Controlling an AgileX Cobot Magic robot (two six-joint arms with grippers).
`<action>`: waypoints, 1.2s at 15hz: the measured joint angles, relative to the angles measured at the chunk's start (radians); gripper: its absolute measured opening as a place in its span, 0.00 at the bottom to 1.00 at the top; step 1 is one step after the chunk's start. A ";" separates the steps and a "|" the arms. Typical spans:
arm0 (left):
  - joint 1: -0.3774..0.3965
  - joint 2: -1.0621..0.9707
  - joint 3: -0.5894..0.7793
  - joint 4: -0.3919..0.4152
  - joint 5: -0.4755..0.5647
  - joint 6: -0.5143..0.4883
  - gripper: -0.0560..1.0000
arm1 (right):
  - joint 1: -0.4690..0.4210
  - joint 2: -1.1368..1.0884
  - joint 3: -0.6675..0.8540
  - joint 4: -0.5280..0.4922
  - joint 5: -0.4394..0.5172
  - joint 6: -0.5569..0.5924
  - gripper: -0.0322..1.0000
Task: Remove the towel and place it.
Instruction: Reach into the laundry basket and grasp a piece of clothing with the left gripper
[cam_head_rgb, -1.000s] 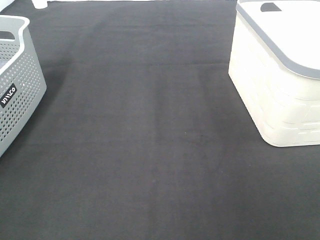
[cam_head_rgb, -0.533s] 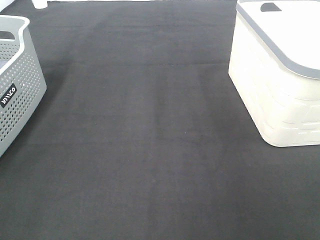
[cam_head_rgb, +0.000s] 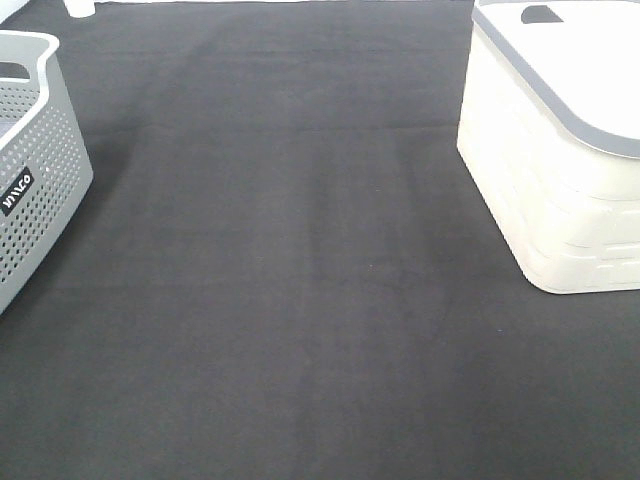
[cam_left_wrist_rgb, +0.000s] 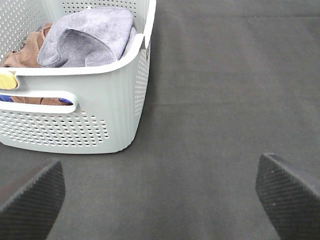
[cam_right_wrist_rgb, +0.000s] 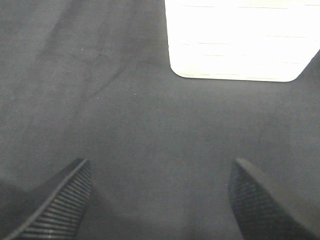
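Basket (cam_head_rgb: 30, 150): grey, perforated, at your 9 o'clock on the black mat (cam_head_rgb: 300, 280).
Towel (cam_left_wrist_rgb: 90, 37): lavender, bunched inside the basket, against a brown cloth (cam_left_wrist_rgb: 22, 52).
Left claw (cam_left_wrist_rgb: 160, 161): released, grasping nothing, over bare mat near the basket.
Right claw (cam_right_wrist_rgb: 161, 162): released, grasping nothing, near the box.
Box (cam_head_rgb: 560, 180): white, grey lid, at your 2 o'clock.

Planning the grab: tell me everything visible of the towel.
The towel is a soft, fleecy, lavender-grey cloth, loosely folded into a rounded bundle. It lies in a corner of the perforated grey basket, heaped to the rim and leaning on the wall, with a brown cloth touching it.
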 joint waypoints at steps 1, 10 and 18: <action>0.000 0.000 0.000 0.000 0.000 0.000 0.98 | 0.000 0.000 0.000 0.000 0.000 0.000 0.75; 0.000 0.000 0.000 -0.007 0.000 0.000 0.98 | 0.000 0.000 0.000 0.000 0.000 0.000 0.75; 0.000 0.000 0.000 -0.007 0.000 0.000 0.98 | 0.000 0.000 0.000 0.000 0.000 0.000 0.75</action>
